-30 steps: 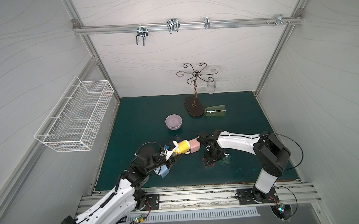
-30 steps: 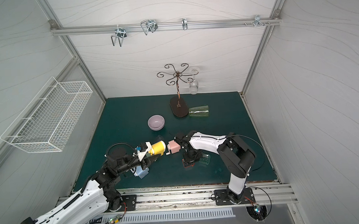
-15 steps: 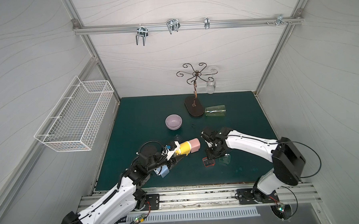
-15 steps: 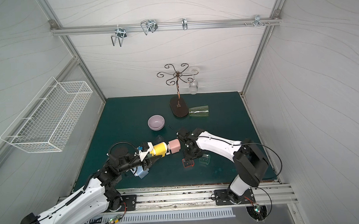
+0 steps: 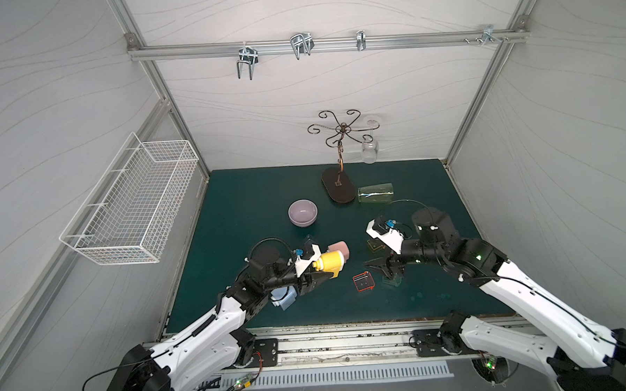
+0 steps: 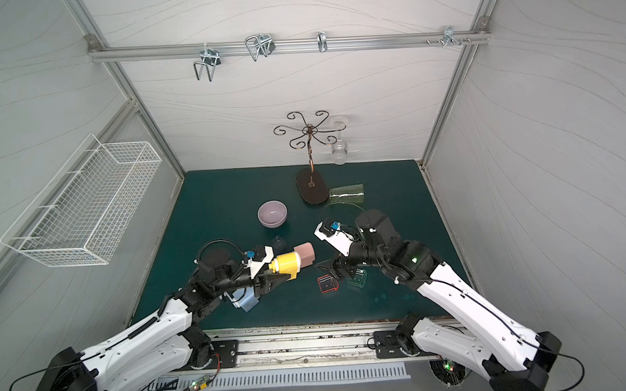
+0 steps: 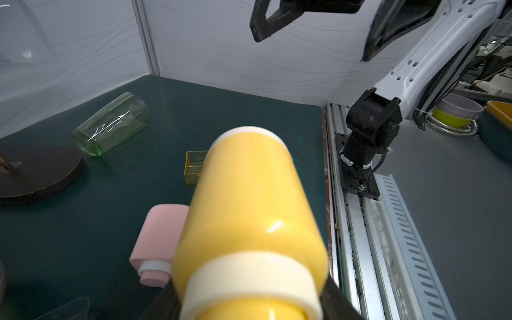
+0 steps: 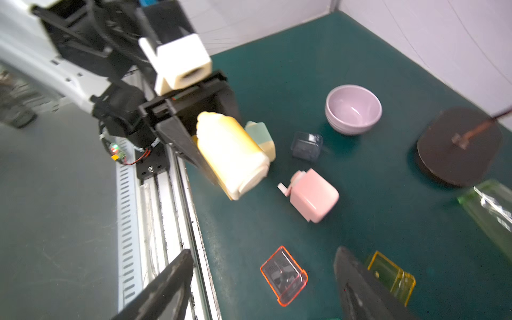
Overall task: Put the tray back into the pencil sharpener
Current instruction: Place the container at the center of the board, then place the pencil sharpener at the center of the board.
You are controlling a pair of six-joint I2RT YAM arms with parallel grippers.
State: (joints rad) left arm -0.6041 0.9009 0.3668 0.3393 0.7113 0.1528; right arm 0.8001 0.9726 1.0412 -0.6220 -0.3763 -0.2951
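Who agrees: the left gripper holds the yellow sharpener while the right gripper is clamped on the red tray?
Not clamped: the left gripper holds the yellow sharpener while the right gripper is open over the red tray, as the right wrist view shows.

Both the left arm (image 5: 201, 328) and right arm (image 5: 519, 296) wear glossy white shells, black joints, black wedge jaws, looping black cables (image 5: 270, 238), blue connectors (image 5: 390, 223).

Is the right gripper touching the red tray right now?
Apart. Right wrist view: the red tray lies on the mat between the open fingers of the right gripper, mat visible either side.
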